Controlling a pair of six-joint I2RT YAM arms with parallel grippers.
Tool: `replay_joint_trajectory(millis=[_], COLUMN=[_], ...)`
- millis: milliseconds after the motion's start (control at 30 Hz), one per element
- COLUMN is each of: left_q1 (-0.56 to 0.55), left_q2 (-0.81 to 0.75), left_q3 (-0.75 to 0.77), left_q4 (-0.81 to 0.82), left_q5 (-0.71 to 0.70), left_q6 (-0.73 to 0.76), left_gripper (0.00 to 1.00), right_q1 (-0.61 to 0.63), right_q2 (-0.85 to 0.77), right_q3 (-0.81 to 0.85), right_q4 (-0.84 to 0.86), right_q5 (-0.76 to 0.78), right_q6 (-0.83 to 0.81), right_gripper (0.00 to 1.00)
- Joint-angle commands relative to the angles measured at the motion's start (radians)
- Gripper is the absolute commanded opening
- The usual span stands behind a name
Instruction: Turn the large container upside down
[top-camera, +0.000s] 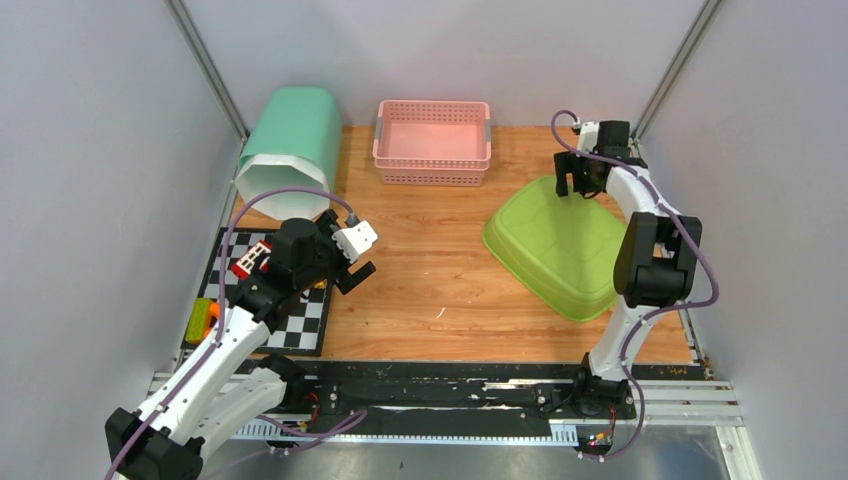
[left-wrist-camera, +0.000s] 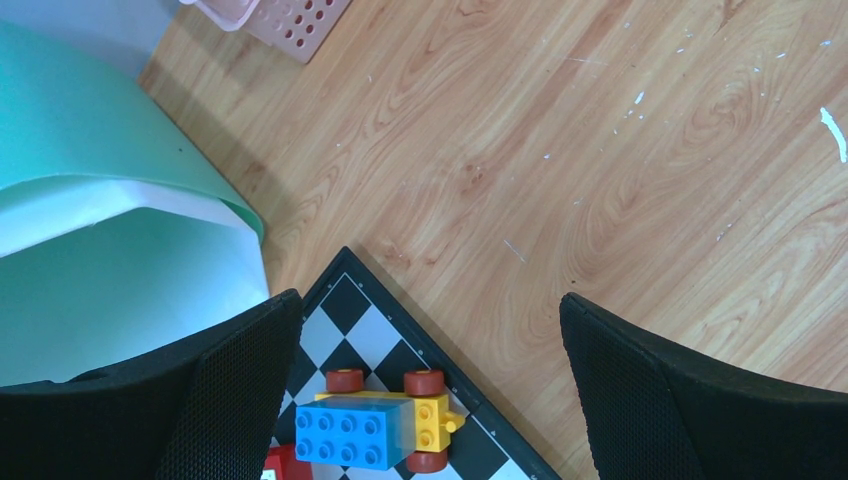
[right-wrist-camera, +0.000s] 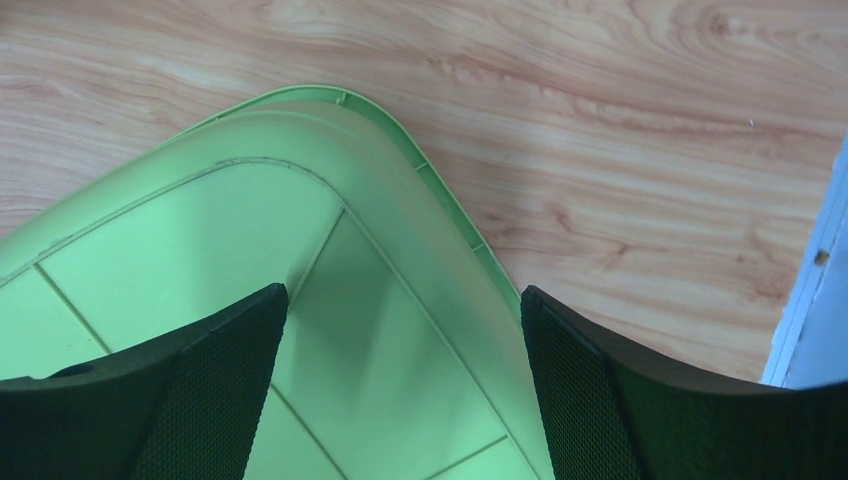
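The large light-green container (top-camera: 555, 250) rests on the right half of the wooden table with its ribbed bottom facing up. In the right wrist view its far corner and rim (right-wrist-camera: 250, 230) fill the lower left. My right gripper (top-camera: 580, 185) hovers just above that far corner, open and empty, its jaws (right-wrist-camera: 403, 300) spread over the bottom panel and holding nothing. My left gripper (top-camera: 345, 255) is open and empty at the left, above the corner of a chessboard (left-wrist-camera: 370, 320).
A mint bin (top-camera: 290, 150) lies on its side at the back left. A pink basket (top-camera: 432, 140) stands at the back centre. On the chessboard (top-camera: 300, 320) are a blue-and-yellow brick car (left-wrist-camera: 375, 425) and other toys (top-camera: 203, 320). Walls enclose both sides.
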Motion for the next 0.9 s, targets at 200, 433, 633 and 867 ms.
replay_joint_trajectory(millis=[200,433,633,867], left_q1=[-0.006,-0.006,-0.006,-0.006], left_q2=[-0.003,-0.006,-0.009,-0.009], left_q3=[-0.011,-0.011,-0.012,-0.011], left_q4=[0.023,0.022,0.022,0.022], left_q5=[0.017,0.017,0.018,0.021], left_q6=[0.004,0.004,0.006,0.004], left_gripper=[1.00,1.00,1.00,1.00], right_q1=[-0.046,-0.070,-0.097,-0.101], right_q2=[-0.055,-0.104,-0.155,-0.232], right_q3=[-0.114,-0.139,-0.190,-0.220], right_q4=[-0.110,-0.129,-0.141,-0.134], right_q5=[0.168,0.196,0.196,0.238], right_q6=[0.038,0.074,0.097,0.060], right_gripper=[0.88,0.88,0.88,0.86])
